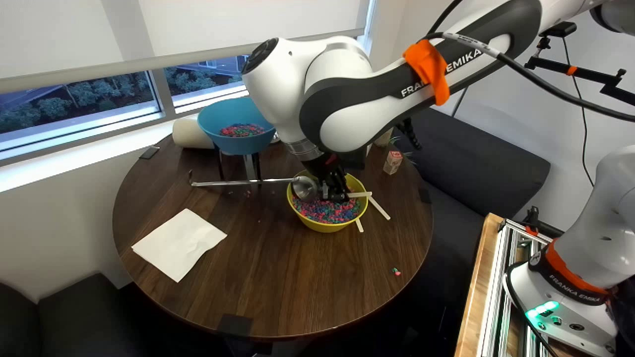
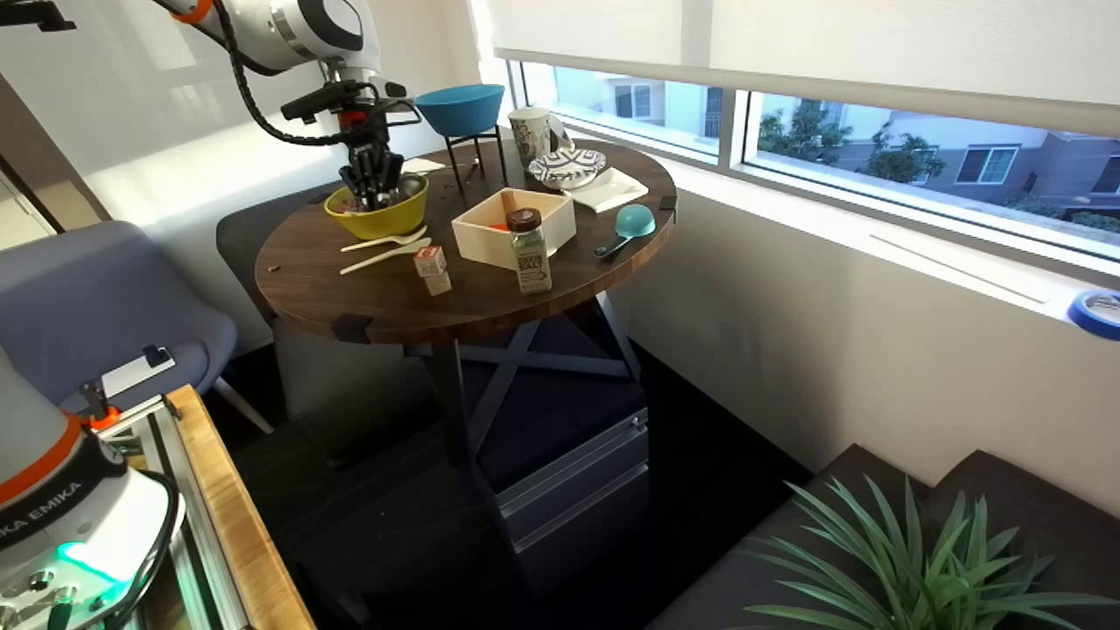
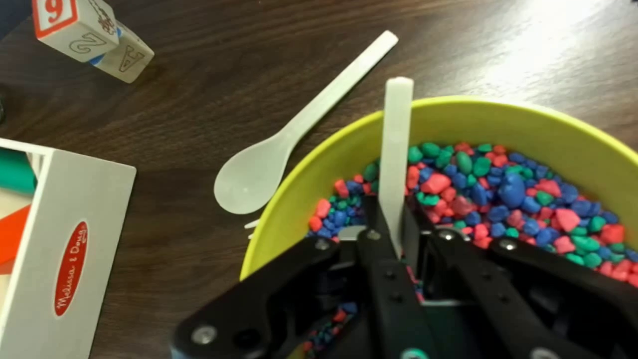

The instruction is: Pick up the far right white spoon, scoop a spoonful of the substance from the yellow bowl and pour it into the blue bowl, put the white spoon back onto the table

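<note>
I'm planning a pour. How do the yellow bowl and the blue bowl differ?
The yellow bowl sits on the table; the blue bowl sits higher, on a dark stand. Multicoloured pieces spread widely in the yellow bowl but form a smaller patch in the blue bowl. Both are round with sloping sides.

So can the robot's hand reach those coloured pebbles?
Probably yes: the gripper, pinching a white handle, is right over the pebbles in the open yellow bowl; only the metal ladle alongside might interfere.
</note>
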Controlling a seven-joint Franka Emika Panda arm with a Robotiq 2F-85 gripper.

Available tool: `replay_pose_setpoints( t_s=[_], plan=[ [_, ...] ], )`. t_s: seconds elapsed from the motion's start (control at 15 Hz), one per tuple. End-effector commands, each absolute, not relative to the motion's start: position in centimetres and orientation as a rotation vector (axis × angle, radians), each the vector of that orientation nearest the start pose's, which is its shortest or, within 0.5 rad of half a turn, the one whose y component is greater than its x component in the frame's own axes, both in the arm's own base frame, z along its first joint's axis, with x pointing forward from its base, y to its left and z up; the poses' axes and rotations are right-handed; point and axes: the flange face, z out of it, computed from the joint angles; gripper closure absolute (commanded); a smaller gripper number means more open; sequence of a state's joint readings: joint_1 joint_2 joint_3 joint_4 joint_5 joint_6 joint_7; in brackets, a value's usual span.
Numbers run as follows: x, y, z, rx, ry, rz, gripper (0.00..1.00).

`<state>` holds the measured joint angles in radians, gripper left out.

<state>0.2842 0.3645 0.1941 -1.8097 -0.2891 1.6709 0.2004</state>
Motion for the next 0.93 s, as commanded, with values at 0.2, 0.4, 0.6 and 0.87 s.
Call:
replay_pose_setpoints(
  t_s=[0.2,0.4,0.6,0.87],
  plan=[
    [51.4,21.8,31.8,-3.272,-0.823,0.622,0.97],
    [51.0,21.7,32.2,-3.232,-0.93,0.627,0.97],
    [50.7,21.6,32.5,-3.201,-1.015,0.639,0.97],
    [50.6,21.2,32.8,-3.151,-1.096,0.643,0.97]
  ],
)
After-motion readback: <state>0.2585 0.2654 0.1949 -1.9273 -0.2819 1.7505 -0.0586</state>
